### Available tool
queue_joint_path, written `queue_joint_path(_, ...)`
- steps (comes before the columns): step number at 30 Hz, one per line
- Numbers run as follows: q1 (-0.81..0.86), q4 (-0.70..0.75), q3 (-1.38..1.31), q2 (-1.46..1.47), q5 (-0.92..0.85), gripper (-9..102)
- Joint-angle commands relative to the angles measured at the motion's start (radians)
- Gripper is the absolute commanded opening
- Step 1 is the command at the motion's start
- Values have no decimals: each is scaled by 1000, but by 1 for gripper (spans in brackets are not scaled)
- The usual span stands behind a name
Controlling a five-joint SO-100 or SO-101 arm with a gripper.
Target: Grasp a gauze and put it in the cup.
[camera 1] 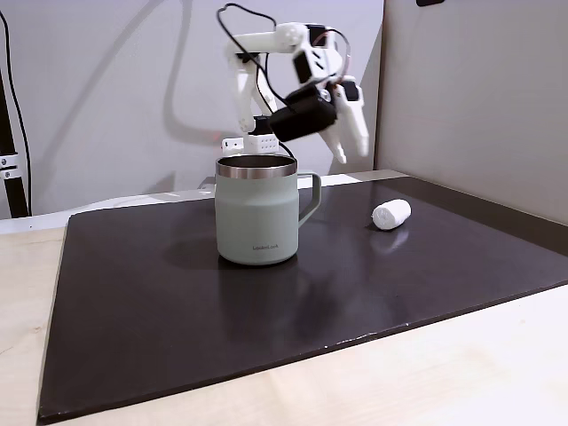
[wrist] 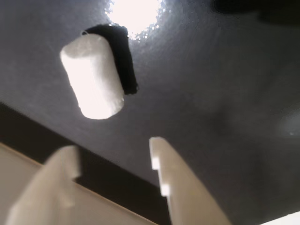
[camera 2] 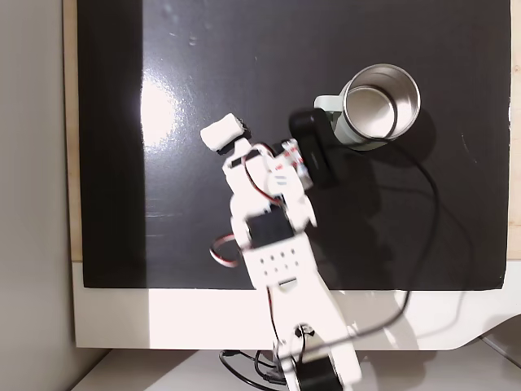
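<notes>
Lying on its side on the black mat (camera 1: 160, 293), the gauze (camera 1: 391, 214) sits at the right in a fixed view, well apart from the cup (camera 1: 257, 211) which stands upright left of centre. Cup is pale sage green w/ a bare steel rim, handle pointing right toward the roll. Small dark lettering low on its front; too small to read, no brand legible. Mat lies on a light wood table (camera 1: 27, 266), w/ grey wall behind.

Gripper (camera 1: 349, 146) hangs in the air above and behind, between cup and gauze, fingers angled down toward the right. Arm is white w/ a black motor block and looping dark cables.

Wrist view, left to right: gauze (wrist: 93, 77) upper left, a stubby white cylinder w/ a hard dark shadow on its right side, bright glare spot on the mat (wrist: 225, 93) just above it. Gripper (wrist: 112, 152) comes in from the bottom edge, two white fingers w/ a clear gap and nothing between them, so jaws spread apart and empty. Roll is near but above the fingertips in that view, not touching.

Top-down fixed view: gauze (camera 2: 223, 131) at left centre on the mat, just beside the arm's front end; gripper tips blurred there. Cup (camera 2: 379, 104) to the right, steel inside showing, handle toward the left. Arm base at bottom centre on a white board (camera 2: 146, 318).
</notes>
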State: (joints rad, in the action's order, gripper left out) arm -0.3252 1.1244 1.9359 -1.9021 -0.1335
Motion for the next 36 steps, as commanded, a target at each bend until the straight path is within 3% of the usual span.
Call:
queue_joint_path(1, -28, 23, -156, 109, 17, 25)
queue_joint_path(29, -89, 60, -598, 782, 89, 28)
queue_joint_path(32, -91, 58, -595, 790, 94, 22)
queue_joint_path(36, -86, 61, -594, 790, 120, 6)
